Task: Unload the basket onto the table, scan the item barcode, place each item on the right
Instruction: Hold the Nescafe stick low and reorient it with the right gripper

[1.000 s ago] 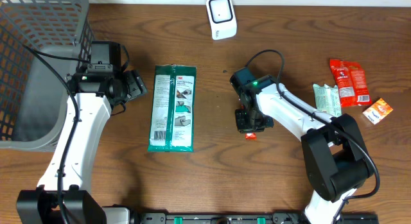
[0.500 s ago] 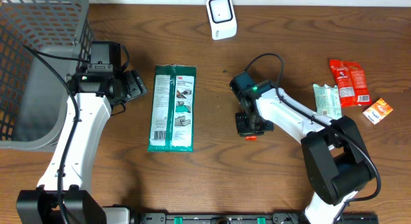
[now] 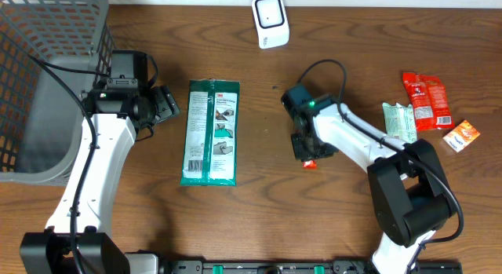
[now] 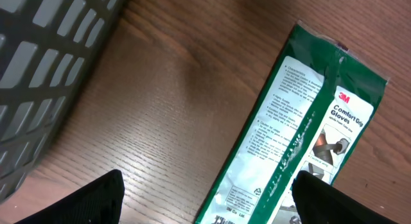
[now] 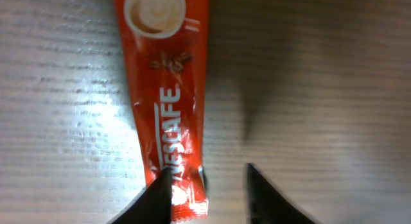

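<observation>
A red Nescafe sachet (image 5: 168, 89) lies flat on the wooden table, its lower end between my right gripper's fingers and close to the left one. My right gripper (image 5: 209, 182) is open, with a clear gap beside the sachet. In the overhead view this gripper (image 3: 308, 152) points down at mid-table and only a red tip of the sachet (image 3: 309, 164) shows under it. A white scanner (image 3: 270, 20) stands at the far edge. My left gripper (image 3: 169, 104) is open above bare wood, next to a green glove pack (image 3: 210, 133); its middle part shows between the wide jaws (image 4: 209, 182).
A grey mesh basket (image 3: 47, 70) fills the far left. At the right lie red packets (image 3: 426, 100), a pale green packet (image 3: 398, 121) and a small orange packet (image 3: 460, 136). The right arm's cable loops above its wrist.
My right gripper's jaws have spread apart and let go of the red sachet, and the gripper has shifted slightly right. The left arm has not moved.
</observation>
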